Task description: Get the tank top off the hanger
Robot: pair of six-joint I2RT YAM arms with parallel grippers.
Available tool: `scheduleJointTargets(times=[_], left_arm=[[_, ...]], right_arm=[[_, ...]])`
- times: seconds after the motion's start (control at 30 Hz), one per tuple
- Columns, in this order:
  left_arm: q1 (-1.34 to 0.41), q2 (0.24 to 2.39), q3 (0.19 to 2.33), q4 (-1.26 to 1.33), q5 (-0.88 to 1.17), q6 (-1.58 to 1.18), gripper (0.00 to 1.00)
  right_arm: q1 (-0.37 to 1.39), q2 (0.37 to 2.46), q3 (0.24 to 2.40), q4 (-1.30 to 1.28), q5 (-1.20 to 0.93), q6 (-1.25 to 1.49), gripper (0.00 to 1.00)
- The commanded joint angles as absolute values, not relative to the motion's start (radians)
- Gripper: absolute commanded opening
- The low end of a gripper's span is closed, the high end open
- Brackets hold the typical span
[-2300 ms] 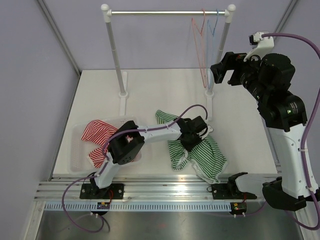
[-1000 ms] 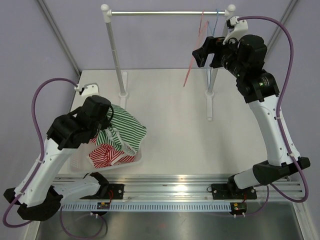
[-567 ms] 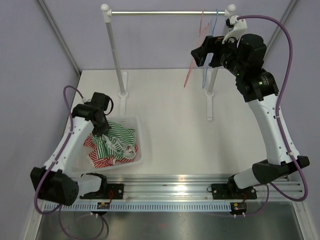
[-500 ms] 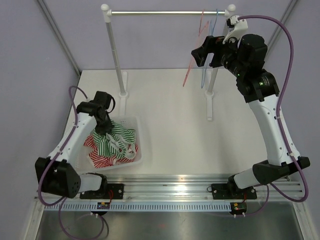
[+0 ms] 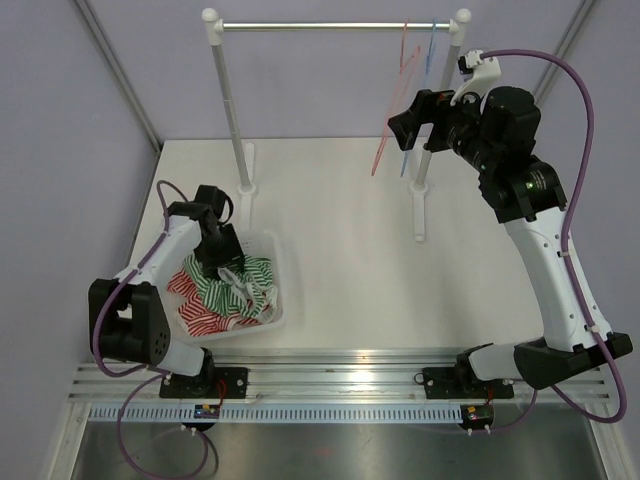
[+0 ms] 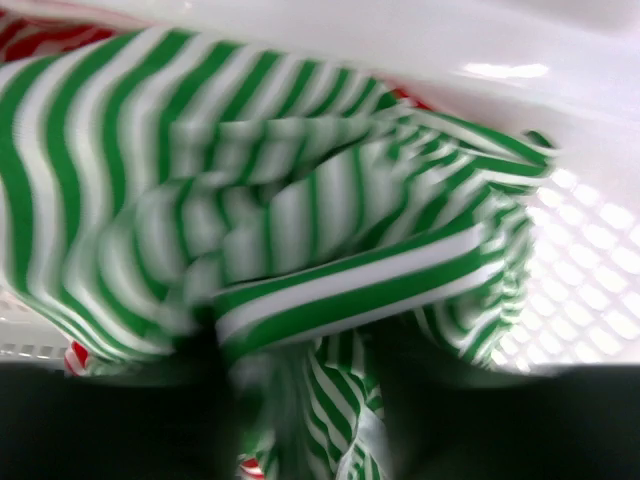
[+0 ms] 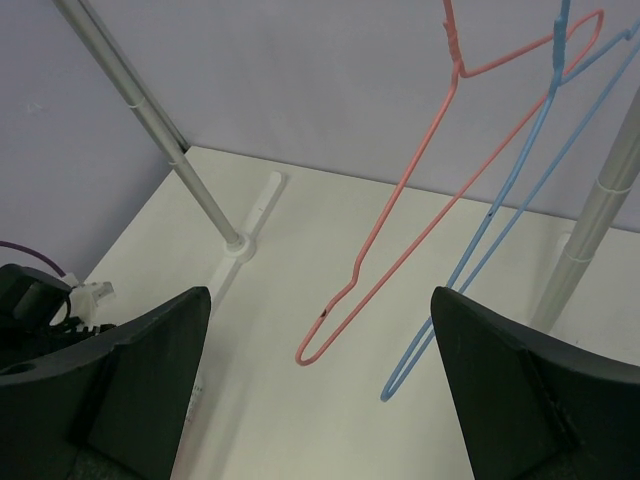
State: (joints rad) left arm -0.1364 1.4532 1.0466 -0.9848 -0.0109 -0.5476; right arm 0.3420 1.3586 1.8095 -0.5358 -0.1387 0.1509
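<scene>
The green-and-white striped tank top (image 5: 240, 280) lies crumpled in the white basket (image 5: 283, 300), off any hanger. In the left wrist view the tank top (image 6: 300, 200) fills the frame, blurred. My left gripper (image 5: 218, 255) sits low over it; the left gripper (image 6: 310, 345) has its jaws apart, with loose cloth lying between them. A bare red hanger (image 5: 384, 145) and a bare blue hanger (image 5: 428, 45) hang at the right end of the rail (image 5: 320, 26). My right gripper (image 5: 405, 122) is open and empty just in front of the red hanger (image 7: 440, 213).
A red-and-white striped garment (image 5: 195, 305) lies under the tank top in the basket. The rack's two white posts (image 5: 232, 110) stand on feet at the back of the table. The blue hanger (image 7: 441, 298) hangs right of the red one.
The left arm brought the green tank top down into the basket and its jaws have come apart. The right arm has moved slightly left toward the hangers, still open.
</scene>
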Motion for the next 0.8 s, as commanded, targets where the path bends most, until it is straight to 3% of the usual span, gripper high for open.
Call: scheduleJointTargets(times=[0.0, 0.07, 0.1, 0.13, 0.37, 0.5, 0.77], left_arm=[[-0.135, 1.414, 1.172, -1.009, -0.05, -0.509, 0.67], [-0.135, 1.378, 1.233, -1.049, -0.089, -0.506, 0.81], [-0.135, 1.367, 1.253, -1.061, -0.121, -0.506, 0.97], [-0.135, 1.341, 1.279, -1.068, -0.135, -0.505, 0.99], [-0.135, 1.185, 1.376, -1.019, -0.169, -0.387, 0.99], [-0.135, 1.106, 1.402, -0.968, -0.305, -0.33, 0.99], [-0.137, 0.902, 1.278, -0.741, -0.367, -0.126, 0.99]], right_arm=[[0.342, 1.335, 1.809, -0.558, -0.1, 0.13, 0.99], [0.342, 1.333, 1.809, -0.589, -0.086, 0.115, 1.0], [0.342, 1.332, 1.799, -0.598, -0.071, 0.114, 1.0], [0.342, 1.325, 1.792, -0.609, -0.066, 0.107, 0.99], [0.342, 1.284, 1.678, -0.612, 0.147, 0.167, 1.0], [0.342, 1.279, 1.672, -0.693, 0.253, 0.219, 0.99], [0.342, 1.201, 1.608, -0.801, 0.341, 0.216, 0.99]])
